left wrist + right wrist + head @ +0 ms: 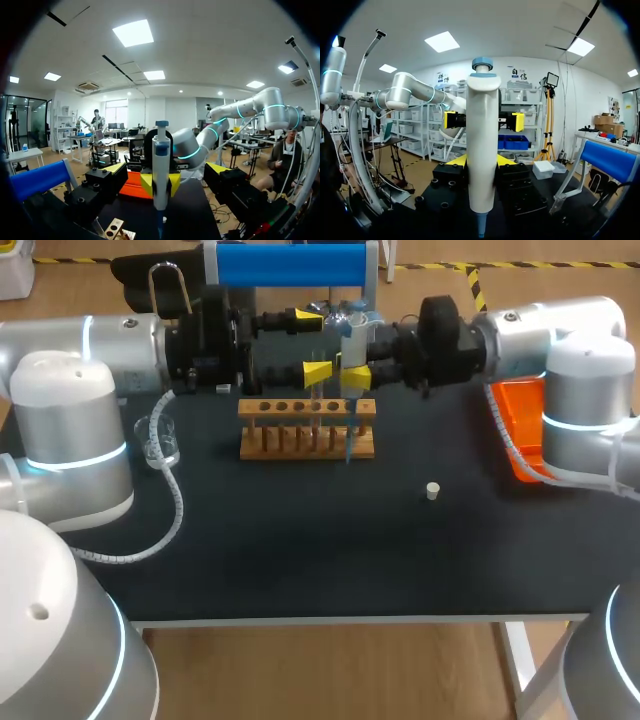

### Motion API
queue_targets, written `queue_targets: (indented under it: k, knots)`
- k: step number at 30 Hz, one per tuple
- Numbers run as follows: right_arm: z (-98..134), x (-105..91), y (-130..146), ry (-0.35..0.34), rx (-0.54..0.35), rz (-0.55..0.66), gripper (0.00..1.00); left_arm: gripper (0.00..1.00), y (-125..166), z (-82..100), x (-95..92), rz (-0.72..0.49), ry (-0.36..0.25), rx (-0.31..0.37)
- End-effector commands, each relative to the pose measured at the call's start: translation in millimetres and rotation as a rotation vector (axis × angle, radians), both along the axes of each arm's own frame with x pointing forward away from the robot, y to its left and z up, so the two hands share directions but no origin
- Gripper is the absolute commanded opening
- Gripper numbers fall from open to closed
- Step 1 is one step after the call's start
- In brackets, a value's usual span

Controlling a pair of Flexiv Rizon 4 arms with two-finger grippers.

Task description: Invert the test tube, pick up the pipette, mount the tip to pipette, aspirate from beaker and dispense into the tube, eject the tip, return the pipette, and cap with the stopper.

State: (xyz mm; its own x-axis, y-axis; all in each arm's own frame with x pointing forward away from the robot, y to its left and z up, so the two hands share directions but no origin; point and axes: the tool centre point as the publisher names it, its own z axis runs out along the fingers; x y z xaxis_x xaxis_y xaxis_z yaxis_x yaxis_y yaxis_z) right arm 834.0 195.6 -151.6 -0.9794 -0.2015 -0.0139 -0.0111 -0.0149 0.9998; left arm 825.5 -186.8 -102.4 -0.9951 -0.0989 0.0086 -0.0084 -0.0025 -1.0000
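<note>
My right gripper (pixel 352 358) is shut on the white pipette (pixel 351 335), holding it upright above the wooden rack (pixel 262 445). The pipette's blue tip (pixel 349 447) hangs at the rack's right end. A clear test tube (pixel 318 418) stands in the rack. My left gripper (pixel 312 345) is open and faces the pipette from the left, its yellow tips wide apart and touching nothing. In the left wrist view the pipette (pixel 161 170) stands between that gripper's (pixel 166 168) spread fingers. In the right wrist view the right gripper (pixel 480 162) clamps the pipette (pixel 483 150), with my left gripper (pixel 484 121) beyond it.
A small white stopper (pixel 432 490) lies on the dark table right of the middle. A glass beaker (pixel 160 440) stands at the left under a coiled cable. An orange bin (pixel 520 425) sits at the right edge. A blue-topped stand (pixel 290 265) is at the back.
</note>
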Motion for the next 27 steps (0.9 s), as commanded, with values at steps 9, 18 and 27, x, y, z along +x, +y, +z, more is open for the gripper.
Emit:
queue_targets:
  k: [9, 18, 27]
  knots:
    - [0.9, 12.3, -32.2, 0.01, 0.006, -0.026, 0.0, 1.0, -0.9, -0.4, -0.5, 0.004, -0.001, -0.001]
    - [0.9, 12.3, -32.2, 0.01, 0.006, -0.026, 0.0, 1.0, -0.9, -0.4, -0.5, 0.004, -0.001, -0.001]
    - [0.9, 12.3, -32.2, 0.01, 0.006, -0.026, 0.0, 1.0, -0.9, -0.4, -0.5, 0.004, -0.001, -0.001]
